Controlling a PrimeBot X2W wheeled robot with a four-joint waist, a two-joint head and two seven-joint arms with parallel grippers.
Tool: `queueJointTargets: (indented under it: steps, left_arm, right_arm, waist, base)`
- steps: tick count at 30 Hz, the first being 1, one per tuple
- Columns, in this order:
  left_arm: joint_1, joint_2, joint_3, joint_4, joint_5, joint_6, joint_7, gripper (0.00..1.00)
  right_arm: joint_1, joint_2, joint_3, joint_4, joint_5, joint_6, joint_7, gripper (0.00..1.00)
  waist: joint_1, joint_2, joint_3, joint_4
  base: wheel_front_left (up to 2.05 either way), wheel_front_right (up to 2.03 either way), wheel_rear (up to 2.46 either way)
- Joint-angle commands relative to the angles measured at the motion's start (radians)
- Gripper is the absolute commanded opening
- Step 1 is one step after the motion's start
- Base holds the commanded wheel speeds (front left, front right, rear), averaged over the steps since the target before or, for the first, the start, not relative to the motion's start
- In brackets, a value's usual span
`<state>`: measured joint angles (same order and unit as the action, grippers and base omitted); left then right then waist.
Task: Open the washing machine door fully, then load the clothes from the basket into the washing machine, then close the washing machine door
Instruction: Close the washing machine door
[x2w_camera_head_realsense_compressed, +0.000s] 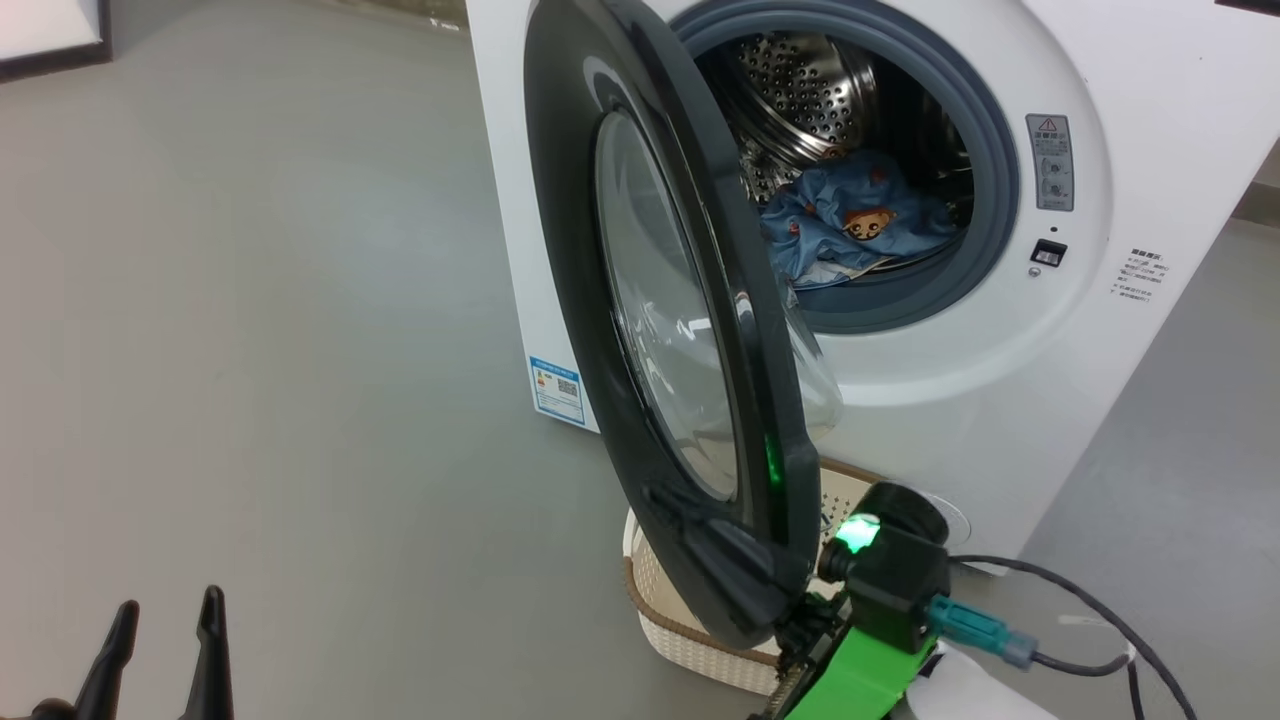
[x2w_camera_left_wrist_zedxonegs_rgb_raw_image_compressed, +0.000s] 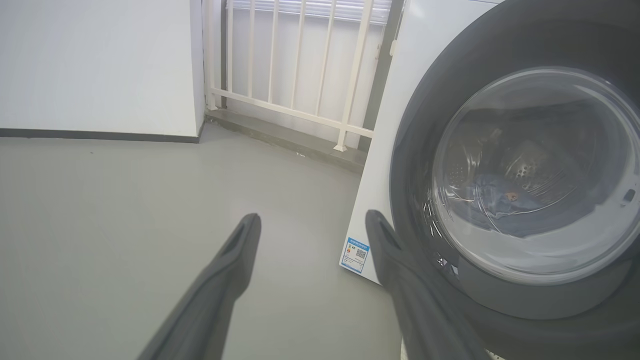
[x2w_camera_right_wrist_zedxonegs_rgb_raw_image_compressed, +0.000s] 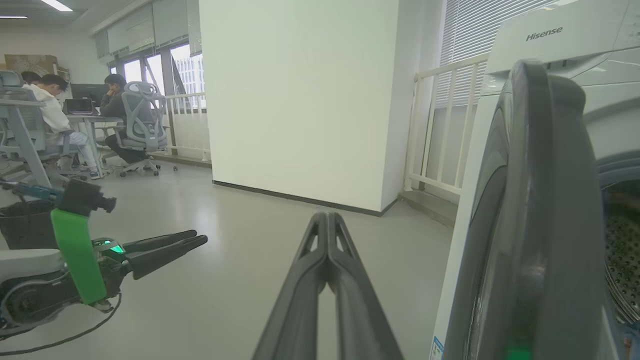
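- Right end effector (x2w_camera_right_wrist_zedxonegs_rgb_raw_image_compressed: 327, 215), clenched on nothing, sits just left of the half-open door (x2w_camera_right_wrist_zedxonegs_rgb_raw_image_compressed: 540, 210).
- Left end effector (x2w_camera_left_wrist_zedxonegs_rgb_raw_image_compressed: 312, 216) hangs released, with the door to its right.
- Clothes (x2w_camera_head_realsense_compressed: 850, 215) lie beyond in the drum (x2w_camera_head_realsense_compressed: 800, 90), so this looks like the closing step; next, push the rim shut.

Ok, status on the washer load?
Left gripper open, empty; right gripper shut, empty, beside the washing machine door. Door part open, clothes inside the drum. Basket under door's lower edge.
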<state>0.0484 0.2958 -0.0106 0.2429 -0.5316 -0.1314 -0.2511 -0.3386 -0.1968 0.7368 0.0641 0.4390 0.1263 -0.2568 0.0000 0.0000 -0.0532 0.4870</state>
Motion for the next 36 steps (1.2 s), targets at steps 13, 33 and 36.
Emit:
queueJointTargets:
  steps: [13,33,36]
  left_arm:
    - [-0.029,0.024,0.019,-0.015,-0.015,0.001,-0.011,1.00]
    - [-0.033,0.029,0.020,-0.016,-0.019,0.001,-0.011,1.00]
    - [-0.035,0.032,0.014,-0.012,-0.020,0.001,-0.011,1.00]
  right_arm:
    - [-0.004,0.028,0.059,0.204,0.058,0.004,-0.005,0.00]
    - [0.002,-0.001,-0.102,0.336,0.037,0.004,-0.005,0.00]
    - [0.014,-0.014,-0.159,0.340,0.029,0.004,-0.005,0.00]
  waist:
    - [0.0000,0.0000,0.006,0.005]
    - [0.0000,0.0000,0.011,0.008]
    - [0.0000,0.0000,0.011,0.007]
  base:
    - [0.00,0.00,0.00]
    - [0.00,0.00,0.00]
    - [0.00,0.00,0.00]
